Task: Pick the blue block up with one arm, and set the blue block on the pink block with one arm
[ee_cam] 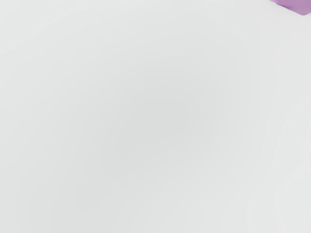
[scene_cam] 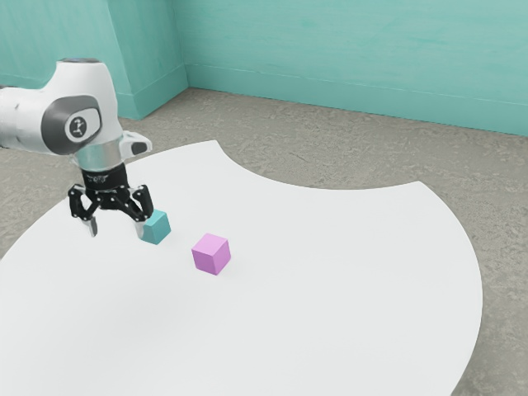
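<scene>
The white table [scene_cam: 346,322] is seen nearest, with the pink block [scene_cam: 211,253] resting on it. Slightly farther back, toward the exterior view's left, the blue block [scene_cam: 157,226] is set on the table, near the pink one but apart from it. The gripper [scene_cam: 115,224] is held low with its fingers spread and nothing pinched. One fingertip [scene_cam: 142,232] is placed just beside the blue block. Grey floor [scene_cam: 346,148] and teal walls [scene_cam: 346,49] are seen behind.
</scene>
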You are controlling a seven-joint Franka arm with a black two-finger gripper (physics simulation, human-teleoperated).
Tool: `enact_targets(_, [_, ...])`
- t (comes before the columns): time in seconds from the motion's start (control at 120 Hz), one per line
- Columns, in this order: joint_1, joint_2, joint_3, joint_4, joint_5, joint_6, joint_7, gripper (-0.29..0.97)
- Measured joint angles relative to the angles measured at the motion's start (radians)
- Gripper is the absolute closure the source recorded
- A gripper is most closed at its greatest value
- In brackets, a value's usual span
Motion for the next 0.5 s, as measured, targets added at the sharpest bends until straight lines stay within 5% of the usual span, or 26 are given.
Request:
enact_targets(0.233, [0.002, 0.143, 0.067, -0.006, 0.061, 0.329, 0.253, 0.00])
enact_targets(0.5, [0.054, 0.482, 0.093, 0.272, 0.012, 0.457, 0.566, 0.00])
